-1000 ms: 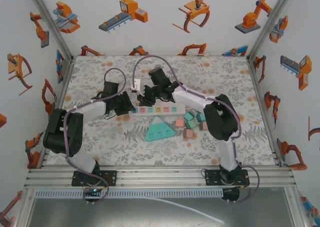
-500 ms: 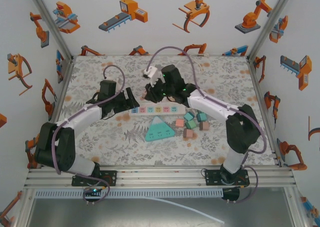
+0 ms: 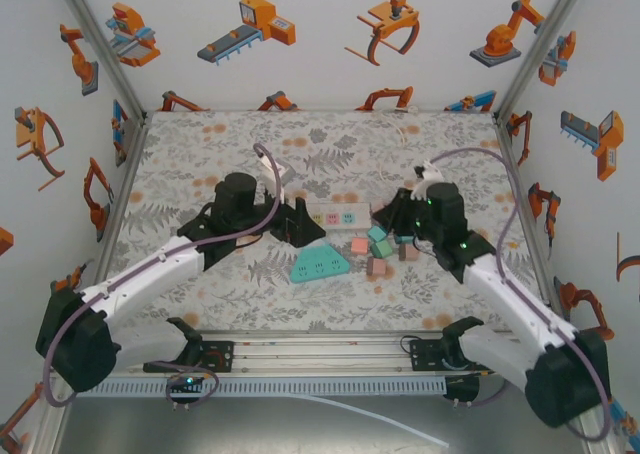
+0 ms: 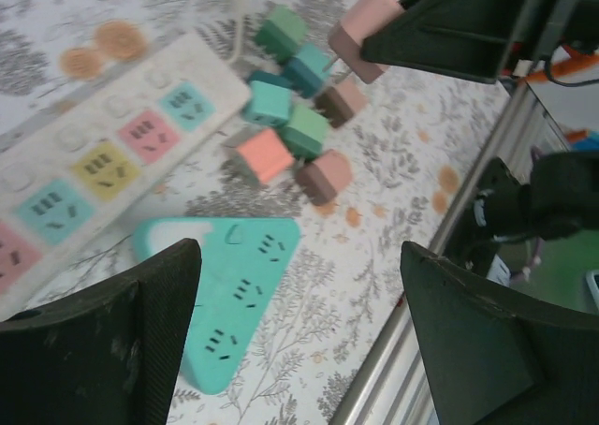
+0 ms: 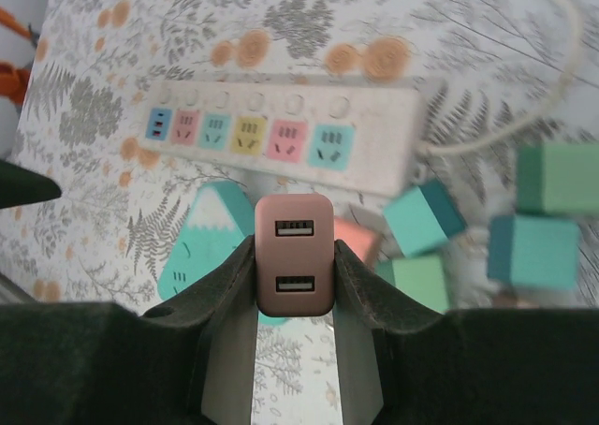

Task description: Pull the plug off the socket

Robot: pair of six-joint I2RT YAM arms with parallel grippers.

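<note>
Separation of plug from strip is the change to log, read left to right. The left gripper [image 4: 299, 247] braced the left end of the power strip [image 3: 338, 215] a second ago. It now hangs released, fingers spread wide with nothing between them, and in its wrist view the strip lies off to the left of the fingers rather than inside them. The strip rests flat on the table [image 3: 200, 154]. In the right wrist view I count its row of coloured sockets and every one looks vacant. In front of it lie the teal triangular socket [image 3: 320, 261] and, further right, the loose cluster of blocks [image 3: 382, 246], neither of them touched. The right gripper [image 5: 294, 252] was crowded over the strip's left end a second ago and lifting half a second ago. It has since swung well over to the right side of the table, and it is clenched on the pink plug [image 5: 294, 285]. The plug sits upright between the fingers, its two USB ports facing the camera, clear above the table and apart from the strip. My judgement is that the pull itself is done. What remains is setting the plug down and pulling both arms back.
</note>
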